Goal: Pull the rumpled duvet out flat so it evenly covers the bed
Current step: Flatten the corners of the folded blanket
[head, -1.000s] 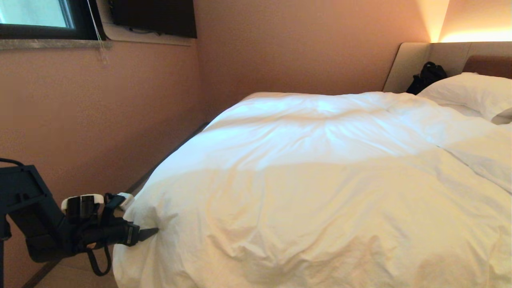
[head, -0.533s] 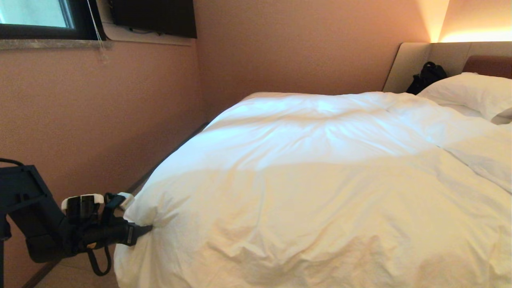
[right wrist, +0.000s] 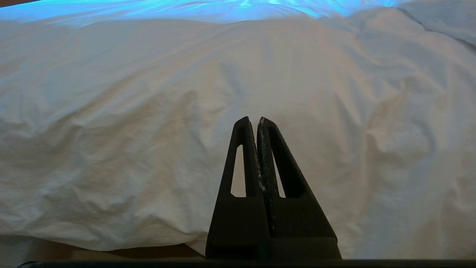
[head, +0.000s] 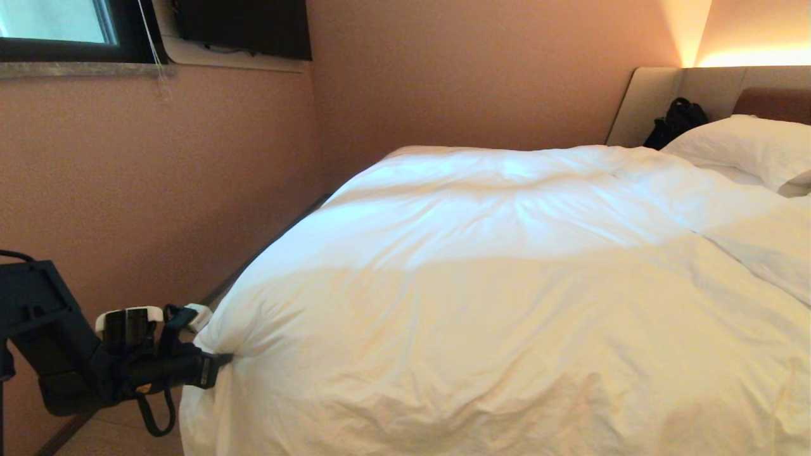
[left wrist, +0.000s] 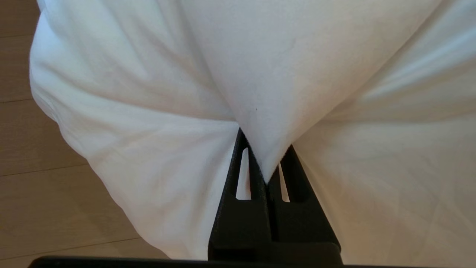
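Nearest you, at the lower left of the head view, your left gripper is clamped on the duvet at its near left corner, where the cloth hangs over the side of the bed. In the left wrist view the two black fingers pinch a pointed fold of white fabric between them, and creases fan out from that pinch. Pale wood floor shows beside the hanging cloth.

Your right gripper appears only in its own wrist view: its fingers are pressed together with nothing between them, and it hovers over the near edge of the duvet without touching it.

Further out, the duvet lies puffy and creased across most of the bed, with a ridge running across its right part. At the far right you see a white pillow against the beige headboard, and a black bag propped in the corner beside it. Beyond, a pink wall, a window at upper left and a dark screen mounted next to it.
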Controlling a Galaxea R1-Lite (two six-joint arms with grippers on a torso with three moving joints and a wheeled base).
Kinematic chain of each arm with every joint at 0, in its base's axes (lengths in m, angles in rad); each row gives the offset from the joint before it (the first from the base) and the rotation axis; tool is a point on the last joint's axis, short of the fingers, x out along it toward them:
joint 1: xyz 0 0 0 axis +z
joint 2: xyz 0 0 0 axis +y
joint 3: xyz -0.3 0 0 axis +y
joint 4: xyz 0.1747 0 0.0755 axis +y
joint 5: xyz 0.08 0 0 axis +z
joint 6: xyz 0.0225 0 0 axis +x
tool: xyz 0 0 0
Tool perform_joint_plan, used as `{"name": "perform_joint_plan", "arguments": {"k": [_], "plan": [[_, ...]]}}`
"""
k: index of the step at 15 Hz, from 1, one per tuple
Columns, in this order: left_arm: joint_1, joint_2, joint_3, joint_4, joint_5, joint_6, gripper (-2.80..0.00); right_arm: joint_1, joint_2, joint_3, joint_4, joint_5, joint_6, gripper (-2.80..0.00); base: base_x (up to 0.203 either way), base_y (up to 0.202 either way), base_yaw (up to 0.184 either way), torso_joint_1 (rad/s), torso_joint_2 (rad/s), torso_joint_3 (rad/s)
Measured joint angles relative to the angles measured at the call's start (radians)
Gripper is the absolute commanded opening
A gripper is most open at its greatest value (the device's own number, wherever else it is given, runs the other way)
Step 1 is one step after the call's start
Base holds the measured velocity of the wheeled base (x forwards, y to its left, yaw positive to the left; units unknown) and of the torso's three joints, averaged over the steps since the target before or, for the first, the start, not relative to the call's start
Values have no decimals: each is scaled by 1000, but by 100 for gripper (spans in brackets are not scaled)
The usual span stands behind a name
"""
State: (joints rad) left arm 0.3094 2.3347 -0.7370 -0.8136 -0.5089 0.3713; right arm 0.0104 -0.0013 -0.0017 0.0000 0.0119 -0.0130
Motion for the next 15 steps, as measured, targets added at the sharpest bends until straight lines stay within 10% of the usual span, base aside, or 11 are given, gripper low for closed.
{"name": "perform_joint_plan", "arguments": {"k": [15], "plan": [[-39, -169, 40, 20, 0, -116, -280, 0, 0, 0, 0, 0, 0, -280, 0, 0, 0, 0, 0, 0]]}}
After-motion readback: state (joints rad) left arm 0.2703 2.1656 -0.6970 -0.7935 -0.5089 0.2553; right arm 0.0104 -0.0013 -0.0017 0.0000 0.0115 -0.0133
